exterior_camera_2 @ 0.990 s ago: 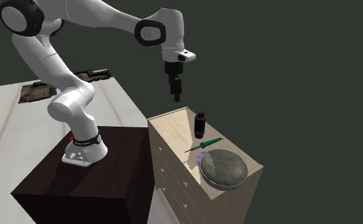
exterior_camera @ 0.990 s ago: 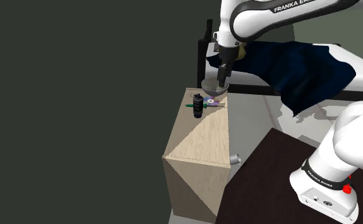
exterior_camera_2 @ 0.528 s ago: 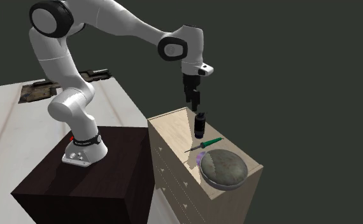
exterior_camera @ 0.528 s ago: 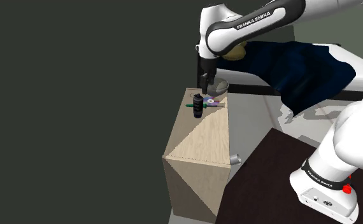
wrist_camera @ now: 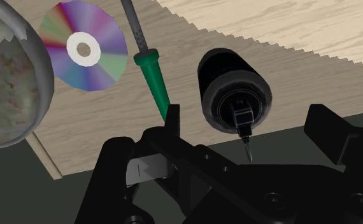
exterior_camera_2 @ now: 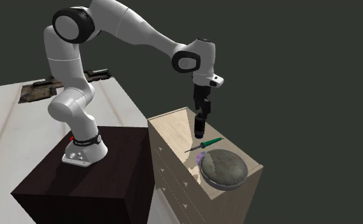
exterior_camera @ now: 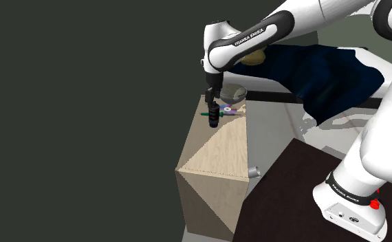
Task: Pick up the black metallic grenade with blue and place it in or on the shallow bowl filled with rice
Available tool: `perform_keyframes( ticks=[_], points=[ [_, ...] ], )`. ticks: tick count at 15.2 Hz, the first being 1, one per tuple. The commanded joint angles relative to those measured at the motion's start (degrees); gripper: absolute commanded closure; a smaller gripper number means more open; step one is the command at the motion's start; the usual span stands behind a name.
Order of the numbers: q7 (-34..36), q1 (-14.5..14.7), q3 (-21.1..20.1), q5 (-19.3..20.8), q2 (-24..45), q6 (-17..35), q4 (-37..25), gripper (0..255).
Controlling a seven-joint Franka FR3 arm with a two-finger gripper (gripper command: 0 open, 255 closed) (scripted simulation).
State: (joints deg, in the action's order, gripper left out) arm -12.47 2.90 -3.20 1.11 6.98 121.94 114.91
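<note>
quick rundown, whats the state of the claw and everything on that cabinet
claw: open, right over the grenade, holding nothing
grenade: upright on the cabinet, not gripped
bowl: upright, full, nothing set on top
green-handled tool: lying flat beside the grenade
disc: lying flat between the bowl and the tool
cabinet: drawers shut
</note>
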Motion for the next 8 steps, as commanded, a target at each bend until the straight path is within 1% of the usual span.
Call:
perform_keyframes(
  ticks=[1, 4, 8],
  points=[
    [0.0, 0.0, 0.0, 0.0, 0.9, 1.5, 0.6, 0],
    [0.1, 0.0, 0.0, 0.1, 1.8, 3.4, 1.6, 0],
    [0.1, 0.0, 0.0, 0.1, 1.8, 3.4, 1.6, 0]
  ],
)
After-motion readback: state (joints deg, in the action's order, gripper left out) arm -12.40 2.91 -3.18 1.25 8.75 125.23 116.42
